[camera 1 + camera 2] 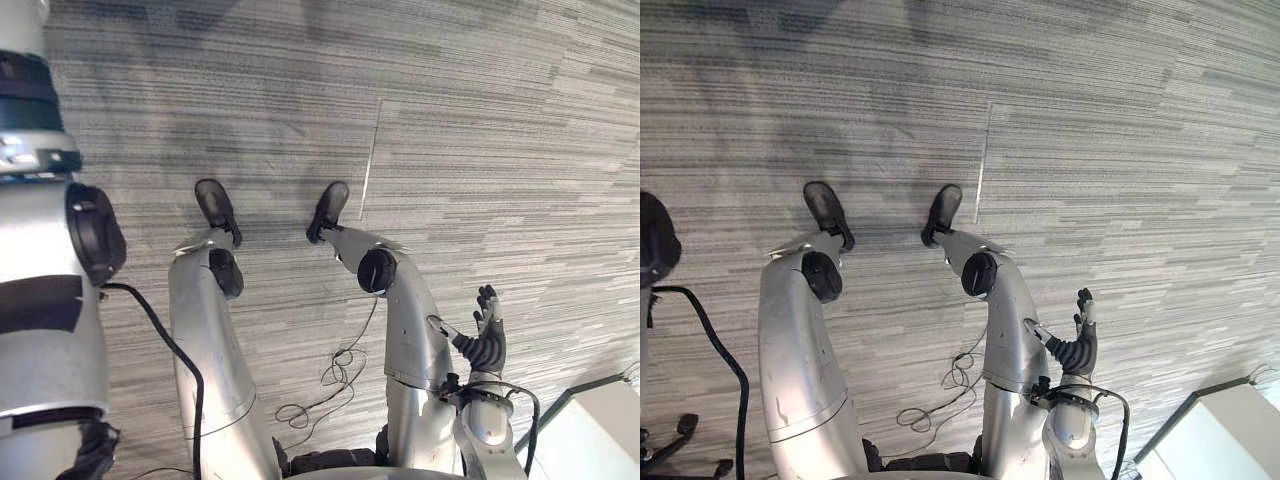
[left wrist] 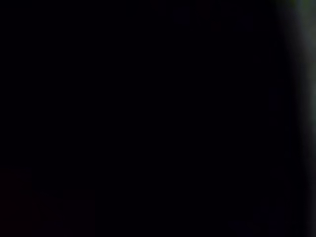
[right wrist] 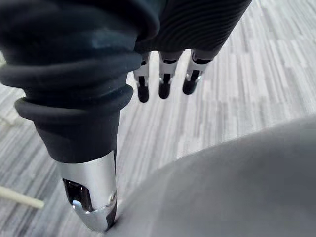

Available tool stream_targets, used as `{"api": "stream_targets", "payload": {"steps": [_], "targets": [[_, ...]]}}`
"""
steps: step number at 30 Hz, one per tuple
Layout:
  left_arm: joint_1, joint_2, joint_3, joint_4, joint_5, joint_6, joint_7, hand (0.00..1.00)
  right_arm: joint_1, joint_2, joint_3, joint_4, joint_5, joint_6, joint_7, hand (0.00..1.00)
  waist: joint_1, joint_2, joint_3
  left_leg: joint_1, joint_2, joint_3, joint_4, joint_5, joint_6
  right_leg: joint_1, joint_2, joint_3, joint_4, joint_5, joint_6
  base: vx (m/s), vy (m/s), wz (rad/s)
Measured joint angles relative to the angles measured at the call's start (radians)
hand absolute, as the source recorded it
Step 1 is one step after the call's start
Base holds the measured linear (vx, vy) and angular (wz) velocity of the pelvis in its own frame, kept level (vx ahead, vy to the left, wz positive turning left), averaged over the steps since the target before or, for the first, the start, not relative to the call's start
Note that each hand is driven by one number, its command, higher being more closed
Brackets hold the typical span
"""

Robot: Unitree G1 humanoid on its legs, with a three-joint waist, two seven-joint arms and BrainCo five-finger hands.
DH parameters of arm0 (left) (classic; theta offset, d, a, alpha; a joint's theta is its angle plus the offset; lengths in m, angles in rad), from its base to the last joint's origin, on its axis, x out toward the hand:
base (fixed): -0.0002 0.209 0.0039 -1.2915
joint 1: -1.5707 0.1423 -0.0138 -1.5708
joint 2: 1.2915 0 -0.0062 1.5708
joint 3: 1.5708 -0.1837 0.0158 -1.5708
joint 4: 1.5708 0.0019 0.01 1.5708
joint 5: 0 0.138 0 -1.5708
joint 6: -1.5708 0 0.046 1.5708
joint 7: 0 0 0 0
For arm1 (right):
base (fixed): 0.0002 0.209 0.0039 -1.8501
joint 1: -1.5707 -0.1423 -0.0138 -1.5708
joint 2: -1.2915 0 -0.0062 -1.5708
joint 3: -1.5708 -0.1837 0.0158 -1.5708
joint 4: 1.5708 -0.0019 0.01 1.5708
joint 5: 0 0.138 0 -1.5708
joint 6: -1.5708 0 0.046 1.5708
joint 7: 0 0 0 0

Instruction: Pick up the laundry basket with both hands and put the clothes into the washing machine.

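Note:
My right hand (image 1: pixel 488 335) hangs low at my right side above the grey carpet. Its fingers (image 3: pixel 165 81) are straight and relaxed, the thumb (image 3: pixel 91 197) stands apart, and it holds nothing. My left arm (image 1: pixel 40 300) comes down along the left edge of the left eye view. The left wrist view is dark.
Grey striped carpet (image 1: pixel 450 150) spreads out ahead, with a thin pale seam (image 1: pixel 370 160) running through it. A white flat-topped object with a dark edge (image 1: pixel 600 430) sits at the lower right corner, close to my right hand.

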Motion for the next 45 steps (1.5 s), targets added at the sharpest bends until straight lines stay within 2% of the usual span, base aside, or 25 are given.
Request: {"api": "stream_targets", "payload": {"steps": [5,9,15,16,19,20,21,23,25,26,27,28,30,32,34,36,39,42,45], "targets": [[-0.117,0.065,-0.080,0.020,0.001,0.013,-0.001,1.00,-0.073,-0.023,-0.019,0.019,-0.001,-0.007,0.002,0.00,0.017,0.000,0.000,-0.054,0.012,-0.024,0.022,0.001,0.001,-0.030,0.021,-0.015,-0.017,0.022,-0.009,0.01,0.012,-0.22],[-0.136,0.096,-0.101,0.020,0.008,0.012,0.017,1.00,-0.073,-0.020,-0.012,0.031,-0.001,-0.011,0.004,0.00,0.013,0.000,0.000,-0.061,0.019,-0.037,0.011,0.013,0.006,-0.017,0.037,-0.031,-0.057,0.047,-0.009,0.01,0.015,-0.15],[-0.155,0.124,-0.183,0.012,0.043,0.010,0.020,1.00,-0.070,-0.021,0.006,0.069,-0.041,-0.015,0.028,0.00,0.017,0.000,0.000,-0.001,0.046,-0.047,-0.049,0.037,0.018,0.090,0.101,-0.056,-0.223,0.133,0.005,0.02,0.028,-0.15],[-0.168,0.136,-0.205,0.012,0.043,0.004,0.020,0.00,-0.070,-0.022,0.006,0.068,-0.040,-0.015,0.028,0.00,0.017,-0.001,0.000,0.015,0.050,-0.047,-0.070,0.046,0.019,0.118,0.120,-0.058,-0.276,0.156,0.018,0.02,0.046,-0.23],[-0.235,0.177,-0.269,0.011,0.045,-0.012,0.017,0.00,-0.054,-0.023,0.006,0.057,-0.039,-0.029,0.036,0.00,0.018,-0.003,-0.002,0.026,0.075,-0.045,-0.112,0.059,0.026,0.172,0.157,-0.088,-0.409,0.206,0.052,0.02,0.059,-0.50],[-0.220,0.298,-0.364,0.027,0.246,0.055,-0.080,0.00,-0.004,-0.023,-0.016,0.025,-0.039,-0.035,0.071,0.00,0.015,-0.005,-0.003,0.021,0.099,-0.051,-0.087,0.057,0.030,0.205,0.188,-0.103,-0.479,0.275,0.024,0.05,0.052,-0.82],[-0.197,0.326,-0.377,0.064,0.422,0.122,-0.150,0.00,-0.004,-0.018,-0.044,-0.006,-0.039,-0.036,0.084,0.00,0.017,-0.005,-0.003,0.029,0.111,-0.057,-0.083,0.056,0.031,0.228,0.212,-0.093,-0.525,0.301,0.031,0.06,0.037,-0.73],[-0.171,0.347,-0.411,0.088,0.550,0.179,-0.206,0.00,-0.004,-0.018,-0.066,-0.033,-0.039,-0.038,0.090,0.00,0.016,-0.006,-0.004,0.046,0.116,-0.054,-0.097,0.056,0.031,0.249,0.228,-0.085,-0.573,0.318,0.046,0.01,-0.008,-0.18],[-0.168,0.350,-0.470,0.094,0.642,0.222,-0.225,0.00,-0.004,-0.018,-0.067,-0.049,-0.039,-0.032,0.101,0.00,0.018,-0.010,-0.006,0.061,0.134,-0.049,-0.106,0.056,0.031,0.279,0.250,-0.085,-0.625,0.342,0.056,0.01,-0.009,-0.09],[-0.169,0.351,-0.502,0.092,0.738,0.249,-0.237,0.00,-0.004,-0.021,-0.067,-0.056,-0.039,-0.032,0.117,0.00,0.018,-0.013,-0.008,0.072,0.144,-0.050,-0.109,0.056,0.030,0.302,0.267,-0.083,-0.659,0.354,0.072,0.01,-0.013,-0.21],[-0.168,0.353,-0.520,0.080,0.957,0.290,-0.243,0.00,-0.003,-0.023,-0.067,-0.077,-0.039,-0.042,0.141,0.00,0.013,-0.024,-0.016,0.089,0.157,-0.042,-0.115,0.056,0.030,0.328,0.280,-0.082,-0.699,0.362,0.083,0.01,-0.017,-0.41],[-0.169,0.369,-0.520,0.071,1.124,0.309,-0.247,0.00,-0.003,-0.025,-0.068,-0.102,-0.039,-0.058,0.157,0.00,0.006,-0.045,-0.032,0.100,0.176,-0.020,-0.115,0.054,0.030,0.339,0.284,-0.082,-0.720,0.364,0.087,0.01,-0.013,-0.48],[-0.157,0.450,-0.523,0.082,1.279,0.331,-0.272,0.00,-0.002,-0.025,-0.084,-0.117,-0.039,-0.089,0.160,0.00,-0.007,-0.053,-0.038,0.102,0.190,-0.017,-0.102,0.047,0.030,0.350,0.297,-0.073,-0.744,0.397,0.114,0.01,-0.010,-0.40],[-0.129,0.503,-0.531,0.073,1.490,0.337,-0.296,0.00,0.000,-0.025,-0.121,-0.125,-0.042,-0.109,0.164,0.00,-0.001,-0.057,-0.041,0.102,0.205,-0.017,-0.075,0.032,0.033,0.362,0.317,-0.052,-0.767,0.438,0.076,0.01,-0.012,-0.26],[-0.109,0.542,-0.535,0.051,1.591,0.335,-0.319,0.00,0.000,-0.025,-0.125,-0.125,-0.058,-0.117,0.163,0.00,-0.002,-0.059,-0.042,0.102,0.211,-0.016,-0.072,0.025,0.032,0.361,0.322,-0.043,-0.769,0.441,0.080,0.00,-0.022,-0.19],[-0.107,0.562,-0.542,0.056,1.652,0.336,-0.354,0.00,0.000,-0.024,-0.124,-0.113,-0.080,-0.118,0.167,0.00,-0.001,-0.060,-0.042,0.104,0.219,-0.007,-0.070,0.022,0.034,0.361,0.327,-0.028,-0.771,0.438,0.079,-0.01,-0.035,-0.09],[-0.107,0.571,-0.542,0.065,1.633,0.341,-0.373,0.00,0.000,-0.024,-0.122,-0.096,-0.080,-0.113,0.179,0.00,-0.001,-0.063,-0.045,0.109,0.222,-0.004,-0.070,0.022,0.034,0.363,0.328,-0.025,-0.770,0.439,0.080,-0.02,-0.041,-0.02],[-0.076,0.571,-0.511,0.081,1.486,0.327,-0.385,0.00,0.000,-0.023,-0.118,-0.105,-0.080,-0.102,0.201,0.00,-0.003,-0.063,-0.050,0.117,0.234,-0.005,-0.062,0.021,0.032,0.372,0.337,-0.018,-0.769,0.445,0.088,-0.02,-0.028,-0.07],[0.103,0.571,-0.341,0.083,1.314,0.303,-0.395,0.00,0.001,-0.023,-0.099,-0.109,-0.079,-0.076,0.224,0.00,-0.015,-0.062,-0.100,0.119,0.247,-0.003,-0.059,0.014,0.022,0.367,0.349,-0.003,-0.769,0.443,0.085,-0.02,-0.032,-0.15]]}}
